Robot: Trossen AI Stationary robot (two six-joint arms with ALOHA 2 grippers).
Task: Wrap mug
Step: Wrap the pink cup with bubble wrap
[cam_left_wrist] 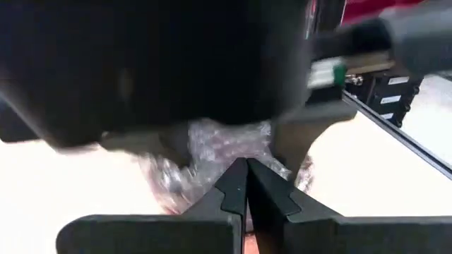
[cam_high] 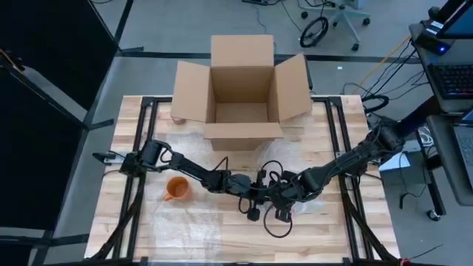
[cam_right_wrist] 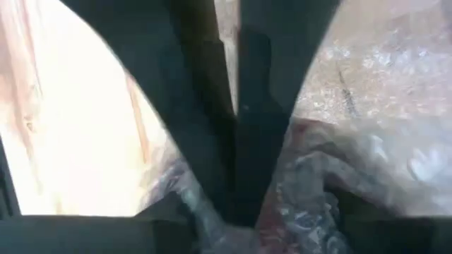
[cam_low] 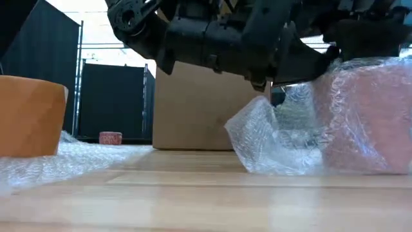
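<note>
Wooden table [cam_high: 355, 236] — cardboard box [cam_high: 240, 92] behind; left end effector [cam_left_wrist: 246, 185] pressed together, right end effector [cam_right_wrist: 236, 127] unclear.

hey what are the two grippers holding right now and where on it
Both meet at the bubble wrap around a pink mug. The left gripper is shut, apparently pinching the wrap's edge. The right gripper's hold cannot be told.

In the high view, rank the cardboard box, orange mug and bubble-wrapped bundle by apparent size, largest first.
1. cardboard box, clearly largest.
2. bubble-wrapped bundle, partly hidden under both grippers, so its extent is unsure.
3. orange mug, smallest as seen.
</note>
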